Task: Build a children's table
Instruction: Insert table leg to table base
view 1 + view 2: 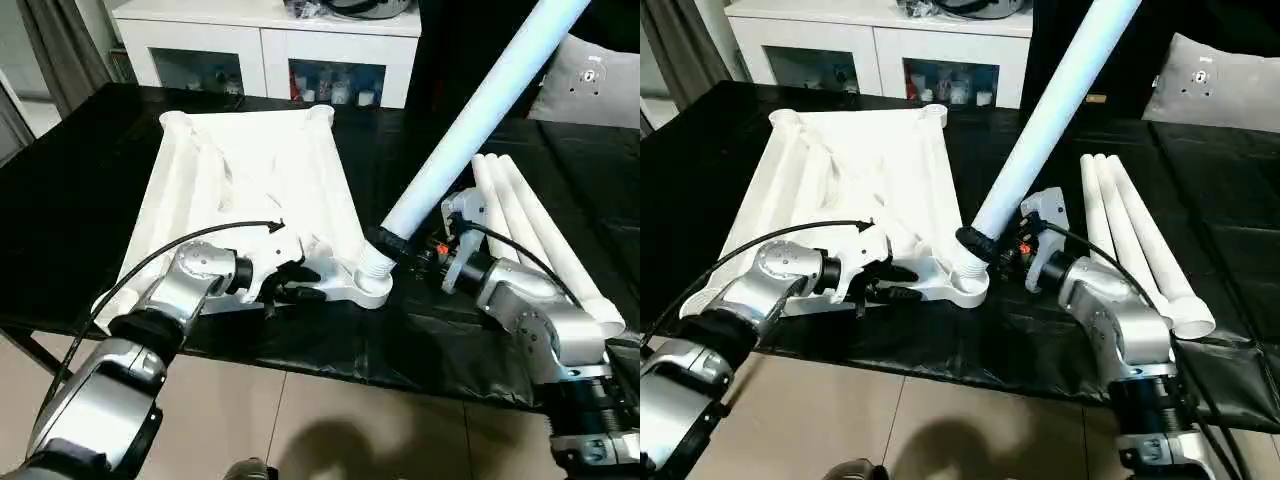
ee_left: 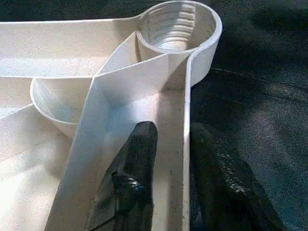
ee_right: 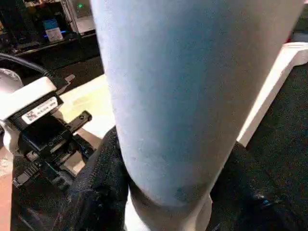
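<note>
1. The white table top [image 1: 250, 190] lies ribbed side up on the black-covered counter [image 1: 70, 210], its near edge close to the counter's front edge.
2. Round sockets show at the two far corners and at the near right corner [image 1: 368, 283].
3. One white leg [image 1: 480, 120] is held tilted just above the near right socket, its threaded lower end near the socket mouth and its upper end leaning up and away to the right.
4. The right pincer [image 1: 385, 243] is clamped around this leg just above the thread; in the right wrist view its black fingers [image 3: 96, 187] press on either side of the tube.
5. The left pincer [image 1: 295, 283] is at the near edge of the top, just left of the empty near right socket.
6. In the left wrist view one finger [image 2: 132, 178] lies inside the rim wall and the other outside it, straddling the thin wall with a narrow gap. Whether they are actually pinching the wall cannot be told.
7. Three more legs [image 1: 530, 230] lie side by side on the counter to the right of the top, touching one another, behind the right forearm.
8. A white cabinet [image 1: 270, 45] stands beyond the counter's far edge.
</note>
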Controlling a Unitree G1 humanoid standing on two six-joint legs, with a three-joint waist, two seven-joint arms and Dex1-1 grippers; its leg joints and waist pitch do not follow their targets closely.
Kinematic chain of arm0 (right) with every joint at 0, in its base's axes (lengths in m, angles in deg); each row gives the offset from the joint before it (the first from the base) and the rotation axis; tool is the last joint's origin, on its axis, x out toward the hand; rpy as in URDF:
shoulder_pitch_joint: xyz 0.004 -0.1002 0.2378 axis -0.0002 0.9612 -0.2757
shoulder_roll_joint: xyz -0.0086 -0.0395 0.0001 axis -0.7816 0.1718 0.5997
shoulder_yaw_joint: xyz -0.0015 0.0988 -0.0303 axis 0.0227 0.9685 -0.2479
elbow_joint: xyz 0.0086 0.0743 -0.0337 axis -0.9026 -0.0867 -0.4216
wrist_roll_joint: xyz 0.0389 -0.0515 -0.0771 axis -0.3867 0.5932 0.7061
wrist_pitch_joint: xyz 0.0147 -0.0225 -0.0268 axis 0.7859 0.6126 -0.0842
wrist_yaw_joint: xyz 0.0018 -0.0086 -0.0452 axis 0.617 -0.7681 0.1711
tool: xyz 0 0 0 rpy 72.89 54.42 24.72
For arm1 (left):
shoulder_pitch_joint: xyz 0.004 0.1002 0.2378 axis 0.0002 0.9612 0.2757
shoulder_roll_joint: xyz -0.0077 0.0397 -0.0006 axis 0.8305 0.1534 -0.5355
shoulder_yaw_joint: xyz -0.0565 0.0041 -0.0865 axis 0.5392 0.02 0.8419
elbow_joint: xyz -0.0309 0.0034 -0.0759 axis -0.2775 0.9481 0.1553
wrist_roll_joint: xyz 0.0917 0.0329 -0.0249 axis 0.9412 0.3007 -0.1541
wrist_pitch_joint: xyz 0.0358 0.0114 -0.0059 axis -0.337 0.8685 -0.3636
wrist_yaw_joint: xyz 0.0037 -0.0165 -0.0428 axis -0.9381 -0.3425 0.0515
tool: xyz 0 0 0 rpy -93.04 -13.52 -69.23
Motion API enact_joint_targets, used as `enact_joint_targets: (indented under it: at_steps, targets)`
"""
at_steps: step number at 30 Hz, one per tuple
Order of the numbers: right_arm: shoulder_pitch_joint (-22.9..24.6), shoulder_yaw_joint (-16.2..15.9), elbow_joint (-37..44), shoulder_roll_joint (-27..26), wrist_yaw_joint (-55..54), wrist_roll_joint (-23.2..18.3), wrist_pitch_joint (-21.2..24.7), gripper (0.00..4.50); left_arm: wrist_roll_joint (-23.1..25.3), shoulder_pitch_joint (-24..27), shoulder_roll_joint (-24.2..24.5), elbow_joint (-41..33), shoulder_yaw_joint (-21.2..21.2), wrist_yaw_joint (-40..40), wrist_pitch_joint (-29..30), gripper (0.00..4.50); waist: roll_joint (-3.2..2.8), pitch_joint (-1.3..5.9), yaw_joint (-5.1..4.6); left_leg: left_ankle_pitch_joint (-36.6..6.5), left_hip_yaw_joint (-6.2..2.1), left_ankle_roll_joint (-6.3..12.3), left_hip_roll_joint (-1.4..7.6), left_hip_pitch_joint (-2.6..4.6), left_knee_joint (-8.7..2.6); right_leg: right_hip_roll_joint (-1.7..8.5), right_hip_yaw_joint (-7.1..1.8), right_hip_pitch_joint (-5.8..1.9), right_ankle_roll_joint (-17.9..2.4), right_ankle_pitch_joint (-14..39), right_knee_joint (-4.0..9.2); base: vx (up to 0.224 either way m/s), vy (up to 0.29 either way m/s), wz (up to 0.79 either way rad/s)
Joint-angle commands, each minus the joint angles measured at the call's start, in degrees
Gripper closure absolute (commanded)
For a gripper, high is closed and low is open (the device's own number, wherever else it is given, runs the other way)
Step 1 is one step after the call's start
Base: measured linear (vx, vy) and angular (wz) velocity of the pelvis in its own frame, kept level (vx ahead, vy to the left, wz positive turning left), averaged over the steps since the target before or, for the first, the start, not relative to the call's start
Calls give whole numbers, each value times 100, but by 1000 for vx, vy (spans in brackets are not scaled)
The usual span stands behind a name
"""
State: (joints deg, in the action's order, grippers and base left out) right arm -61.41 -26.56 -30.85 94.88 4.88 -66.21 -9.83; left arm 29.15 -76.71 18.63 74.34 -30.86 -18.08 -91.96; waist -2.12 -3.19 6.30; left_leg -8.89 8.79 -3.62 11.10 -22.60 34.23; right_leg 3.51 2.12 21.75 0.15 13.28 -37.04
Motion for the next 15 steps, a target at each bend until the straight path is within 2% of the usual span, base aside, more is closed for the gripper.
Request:
enact_joint_targets:
  at_steps: [1,3,4,5,7,10,12,13,14,15]
  targets:
    - [-114,-73,72,53,79,-48,88,261,111,-69,9,131,-30,4,-67,354,11,438,20,-1038,-3,-31,157,137,-364,422,-204,-276,-1445,-259,424,0,0,0]
    - [-189,-152,-4,96,101,50,130,261,142,-78,-27,212,-6,12,-145,369,26,437,19,-1016,0,-24,162,139,-367,420,-203,-268,-1453,-255,425,0,0,0]
    - [-209,-169,-29,104,100,77,136,261,151,-81,-36,235,0,15,-165,381,13,435,24,-1029,-3,-34,163,141,-367,428,-202,-266,-1450,-206,426,0,0,0]
    - [-235,-186,-65,113,97,107,147,261,169,-85,-50,263,10,17,-190,395,15,432,17,-1068,2,-41,161,142,-368,425,-205,-261,-1440,-135,433,0,0,0]
    - [-346,-290,-169,153,160,188,229,261,217,-88,-78,320,33,27,-249,395,28,420,20,-1124,6,-50,165,145,-377,436,-208,-253,-1434,27,450,0,0,0]
    - [-482,-434,-262,221,297,273,345,261,291,-86,-69,342,10,52,-321,429,37,414,22,-1174,6,-70,170,147,-385,438,-211,-252,-1391,240,468,0,0,0]
    - [-567,-508,-335,271,335,323,408,261,320,-80,-63,334,-6,71,-347,446,75,413,21,-1112,7,-58,172,136,-385,437,-216,-256,-1362,226,464,0,0,0]
    - [-567,-508,-335,271,335,323,408,261,320,-80,-63,334,-6,71,-347,449,53,420,29,-1063,8,-44,173,139,-379,447,-215,-247,-1369,175,457,0,0,0]
    - [-704,-637,-495,349,365,451,474,261,337,-84,-75,306,-10,102,-362,449,75,429,25,-996,7,-33,171,131,-374,439,-210,-257,-1378,98,441,0,0,0]
    - [-715,-647,-510,354,367,464,475,261,340,-84,-75,303,-13,106,-363,449,68,426,24,-967,9,-27,168,131,-374,429,-207,-253,-1387,56,438,0,0,0]
